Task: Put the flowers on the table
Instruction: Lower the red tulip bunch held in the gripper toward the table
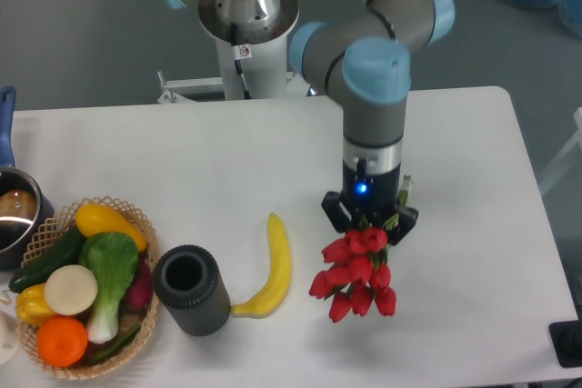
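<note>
While the arm reaches down over the table (473, 179) from above, its pincer (370, 217) points down at a slant toward the white top, and the fixed camera, the only view, looks down on it from the front. The pincer is closed around the flowers (356, 274), gripping the bunch at the stem end; bits of green stem and leaf poke out beside the black fingers. The red buds hang out just below the pincer toward the camera, clustered tightly and leaning slightly to the left. Whether the buds touch the table surface or hang just above it cannot be told from this angle.

Left of the pincer, near it but apart from the flowers, a yellow banana (273, 265) lies on the table, curved, with its stalk end pointing down and left. That end comes right up to a dark grey cylinder (191, 289) standing upright with its open mouth facing up; whether the two touch is unclear.

Farther left of the pincer, well apart from it, sits a woven basket (136, 223) holding vegetables and fruit: a yellow pepper (107, 223), a green leafy vegetable (111, 265), a cucumber (50, 259), a white round item (71, 289) and an orange (62, 340). At the far left edge a metal pot (14, 211) with a blue handle is partly cut off by the frame.

Behind the pincer, the arm's grey links and light blue joint caps rise to the base (247, 15) at the table's far edge.
</note>
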